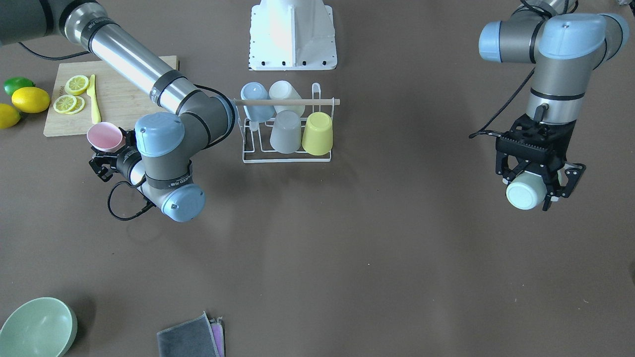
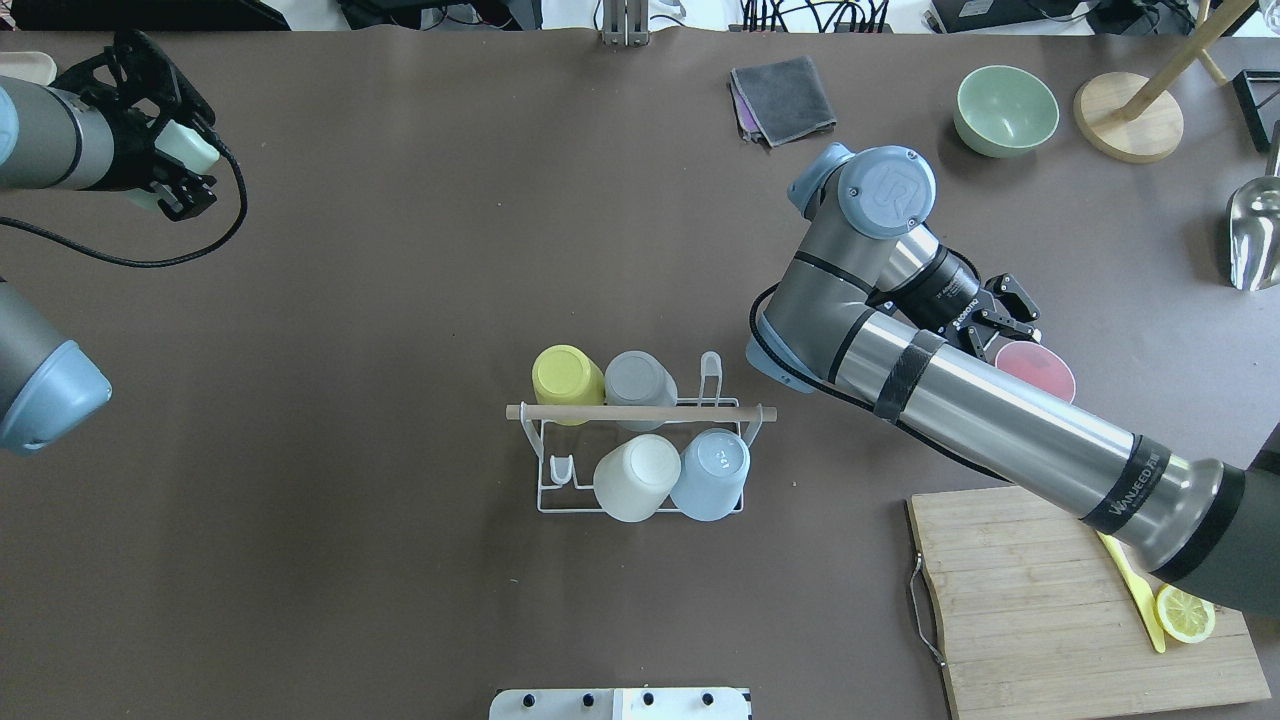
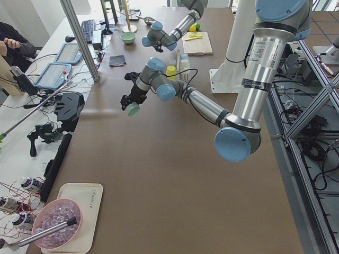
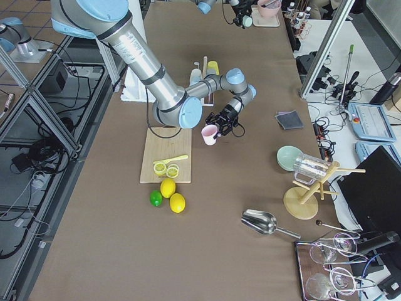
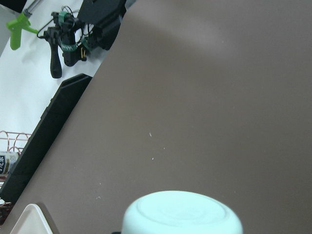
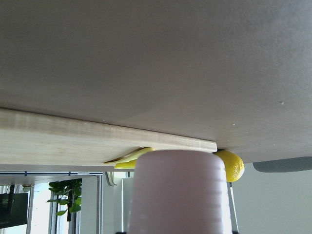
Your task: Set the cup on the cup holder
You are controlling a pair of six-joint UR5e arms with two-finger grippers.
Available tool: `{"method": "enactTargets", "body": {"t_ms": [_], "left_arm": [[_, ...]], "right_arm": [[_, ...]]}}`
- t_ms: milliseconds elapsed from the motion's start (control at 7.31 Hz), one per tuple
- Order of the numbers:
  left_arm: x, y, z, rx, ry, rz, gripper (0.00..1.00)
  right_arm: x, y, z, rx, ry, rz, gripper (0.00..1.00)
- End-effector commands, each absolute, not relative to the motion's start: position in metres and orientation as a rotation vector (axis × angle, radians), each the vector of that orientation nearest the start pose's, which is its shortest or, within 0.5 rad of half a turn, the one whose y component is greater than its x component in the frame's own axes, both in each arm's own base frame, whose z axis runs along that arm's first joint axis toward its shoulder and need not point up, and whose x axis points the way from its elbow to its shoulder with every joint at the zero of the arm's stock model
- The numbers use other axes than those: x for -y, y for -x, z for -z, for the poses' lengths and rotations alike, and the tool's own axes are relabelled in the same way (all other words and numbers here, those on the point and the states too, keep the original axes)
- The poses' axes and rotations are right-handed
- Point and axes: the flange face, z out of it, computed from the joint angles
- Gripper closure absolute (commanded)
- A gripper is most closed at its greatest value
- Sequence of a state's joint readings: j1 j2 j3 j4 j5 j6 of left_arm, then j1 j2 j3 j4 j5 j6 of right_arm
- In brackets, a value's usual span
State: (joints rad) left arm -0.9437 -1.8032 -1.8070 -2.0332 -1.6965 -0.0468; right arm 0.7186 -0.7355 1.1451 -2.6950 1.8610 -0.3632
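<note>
The cup holder stood mid-table with four upturned cups on its prongs: yellow cup and grey cup on the row away from the robot, white cup and blue cup on the robot's side. Seen from overhead, the pink cup hung at about 2 o'clock from it, well apart, clamped in the right gripper. Far out at 10 o'clock the left gripper gripped a mint cup. A wooden cutting board with lemon slices lay at 4 o'clock.
</note>
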Motion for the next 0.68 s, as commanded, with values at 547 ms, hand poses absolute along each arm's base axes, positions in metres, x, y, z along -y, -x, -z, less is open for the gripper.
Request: {"method": "enactTargets", "body": {"t_ms": [547], "left_arm": [[0.487, -0.229, -0.349, -0.956, -1.441, -0.561, 1.00]], "right_arm": [[0.542, 0.362, -0.336, 0.260, 0.366, 1.016, 0.62]]}}
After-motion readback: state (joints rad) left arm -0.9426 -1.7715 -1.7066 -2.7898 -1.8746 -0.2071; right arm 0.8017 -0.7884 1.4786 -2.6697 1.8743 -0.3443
